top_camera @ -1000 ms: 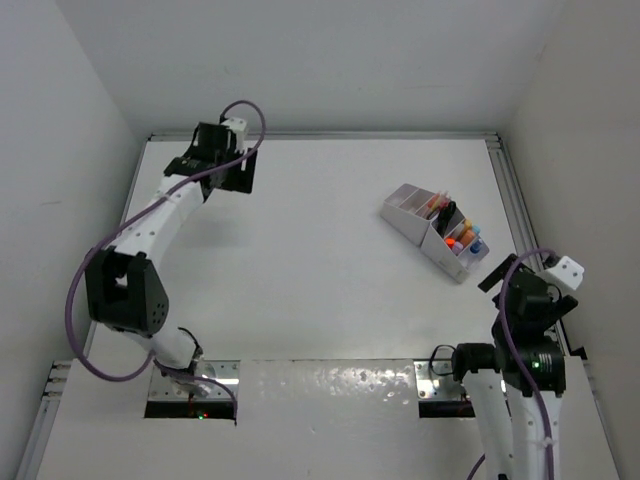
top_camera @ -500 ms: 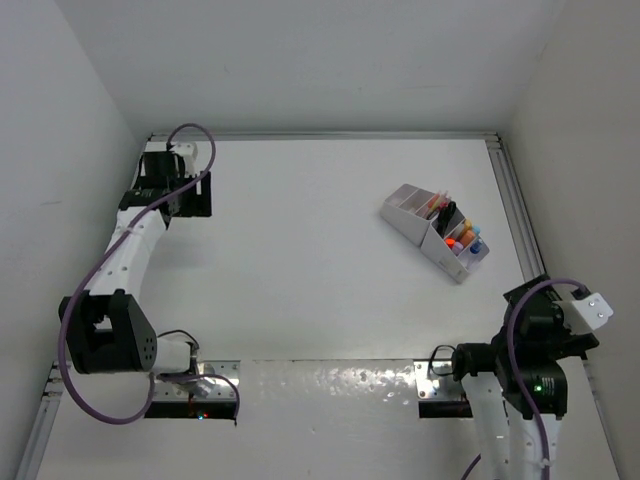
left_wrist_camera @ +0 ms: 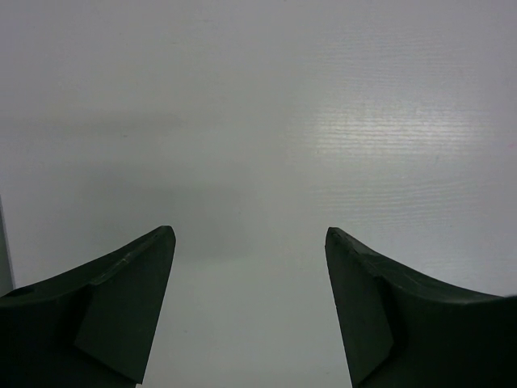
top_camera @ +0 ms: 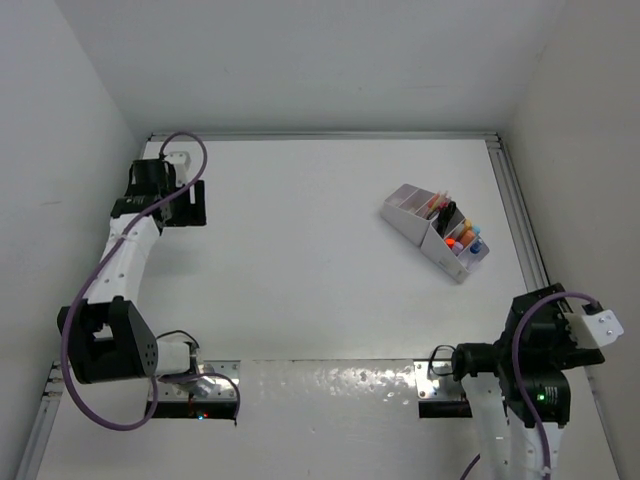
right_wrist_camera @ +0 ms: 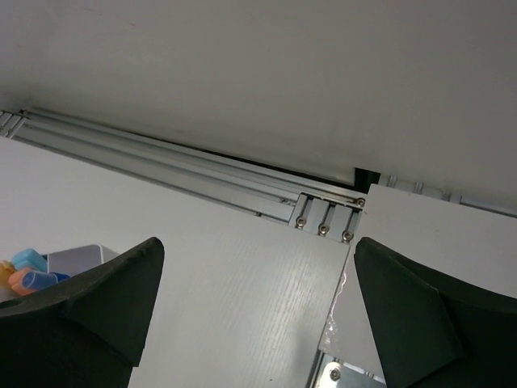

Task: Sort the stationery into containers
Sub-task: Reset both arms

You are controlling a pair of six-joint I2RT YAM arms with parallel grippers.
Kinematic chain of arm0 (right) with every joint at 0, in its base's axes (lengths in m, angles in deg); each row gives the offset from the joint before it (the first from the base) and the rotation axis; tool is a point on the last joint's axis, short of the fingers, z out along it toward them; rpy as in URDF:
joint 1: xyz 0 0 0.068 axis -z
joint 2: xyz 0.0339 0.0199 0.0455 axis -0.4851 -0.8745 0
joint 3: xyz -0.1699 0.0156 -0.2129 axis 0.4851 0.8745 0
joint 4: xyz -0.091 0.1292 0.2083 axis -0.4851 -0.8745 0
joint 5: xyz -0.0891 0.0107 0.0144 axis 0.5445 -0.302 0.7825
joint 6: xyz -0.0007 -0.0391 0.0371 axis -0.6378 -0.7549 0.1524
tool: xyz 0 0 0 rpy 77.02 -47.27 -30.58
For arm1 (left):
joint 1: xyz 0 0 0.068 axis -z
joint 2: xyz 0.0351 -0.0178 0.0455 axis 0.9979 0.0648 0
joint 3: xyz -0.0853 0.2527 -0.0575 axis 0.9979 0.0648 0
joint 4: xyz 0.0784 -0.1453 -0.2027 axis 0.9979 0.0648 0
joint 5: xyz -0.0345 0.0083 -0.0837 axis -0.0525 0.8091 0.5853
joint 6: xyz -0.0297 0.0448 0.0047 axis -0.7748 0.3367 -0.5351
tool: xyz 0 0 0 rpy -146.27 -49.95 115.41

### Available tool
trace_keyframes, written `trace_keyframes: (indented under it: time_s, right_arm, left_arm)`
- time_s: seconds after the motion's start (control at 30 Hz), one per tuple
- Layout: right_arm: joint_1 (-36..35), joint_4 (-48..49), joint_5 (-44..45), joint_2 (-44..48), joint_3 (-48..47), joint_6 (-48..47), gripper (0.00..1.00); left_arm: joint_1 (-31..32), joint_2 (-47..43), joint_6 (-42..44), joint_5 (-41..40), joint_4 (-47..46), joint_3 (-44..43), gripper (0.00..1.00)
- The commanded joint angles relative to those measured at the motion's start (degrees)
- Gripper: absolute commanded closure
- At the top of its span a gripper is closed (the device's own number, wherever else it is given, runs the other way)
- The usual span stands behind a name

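Observation:
The pale organizer (top_camera: pixel 420 215) stands at the right of the table. Coloured pens, highlighters and a black-handled item (top_camera: pixel 447 218) stand in its compartments. Its corner shows at the lower left of the right wrist view (right_wrist_camera: pixel 77 259), with blue and orange highlighter caps (right_wrist_camera: pixel 28 263). My left gripper (top_camera: pixel 185 203) is at the far left of the table, open and empty over bare surface (left_wrist_camera: pixel 249 234). My right gripper (top_camera: pixel 548 318) is folded back at the near right corner, open and empty (right_wrist_camera: pixel 254 242). I see no loose stationery on the table.
An aluminium rail (top_camera: pixel 518 215) runs along the table's right edge and shows in the right wrist view (right_wrist_camera: pixel 202 174) with a bolted bracket (right_wrist_camera: pixel 323 218). White walls close in the left, back and right sides. Purple cables (top_camera: pixel 90 280) loop round the left arm.
My left gripper has swung left from the back of the table toward the left wall. My right arm has drawn back toward the near right corner, away from the organizer.

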State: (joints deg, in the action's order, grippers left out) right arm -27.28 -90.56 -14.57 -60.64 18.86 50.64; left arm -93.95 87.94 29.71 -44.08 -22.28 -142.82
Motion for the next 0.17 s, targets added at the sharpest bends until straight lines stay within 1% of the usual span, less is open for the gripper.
trace_keyframes:
  time_s: [0.0, 0.13]
  right_arm:
    - [-0.2, 1.8, 0.9, 1.3, 0.2, -1.0, 0.01]
    - [-0.2, 1.5, 0.6, 0.7, -0.4, -1.3, 0.01]
  left_arm:
    - [-1.2, -2.0, 0.2, 1.9, -0.4, 0.5, 0.27]
    - [-1.4, -2.2, 0.0, 2.1, -0.4, 0.4, 0.27]
